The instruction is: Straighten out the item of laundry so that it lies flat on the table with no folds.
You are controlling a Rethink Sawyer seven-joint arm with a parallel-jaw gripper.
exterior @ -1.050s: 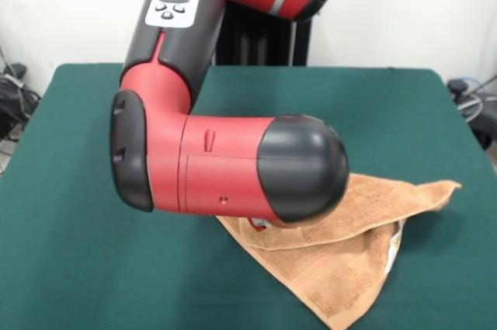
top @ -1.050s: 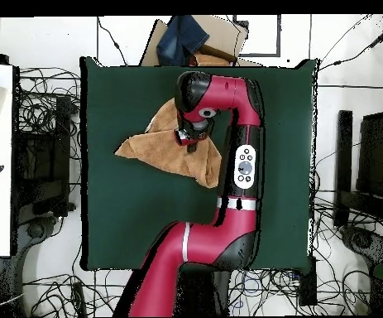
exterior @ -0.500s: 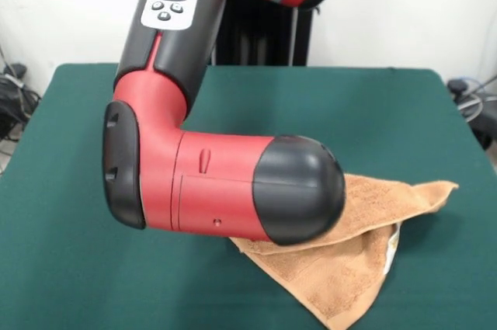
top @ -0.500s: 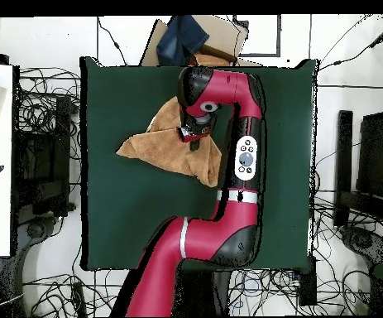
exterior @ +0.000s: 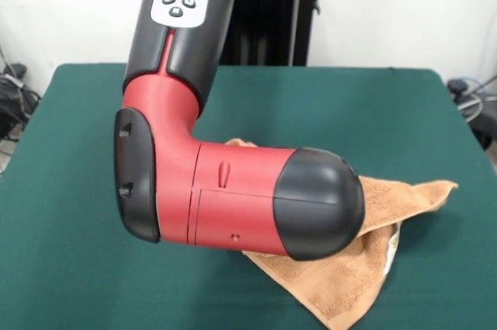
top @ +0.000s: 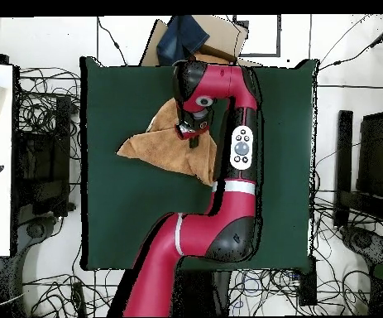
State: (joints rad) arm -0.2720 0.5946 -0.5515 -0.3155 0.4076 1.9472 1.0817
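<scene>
Front view: we can't see the gripper at all; the arm [exterior: 233, 198] fills the middle of the frame & hides most of the towel [exterior: 349, 268]. Its red elbow bends low over the table [exterior: 70, 268], and the black rounded end cap sits just above the cloth. The towel pokes out below & to the right of the cap, one corner reaching right, another cut off at the bottom edge. It's folded over itself, not flat. A white label [exterior: 394, 246] shows at its right edge.

Overhead view: the gripper [top: 191, 135] is down on the towel [top: 157, 145], but we can't tell whether it's clenched or released; too small & dark. The arm [top: 227, 166] runs up from the base & hooks back over the cloth. The towel lies crumpled in the table's [top: 120, 224] upper half. Beyond the top edge sit a cardboard box [top: 219, 37] w/ blue cloth [top: 182, 37]; cables [top: 45, 116] lie all round.
</scene>
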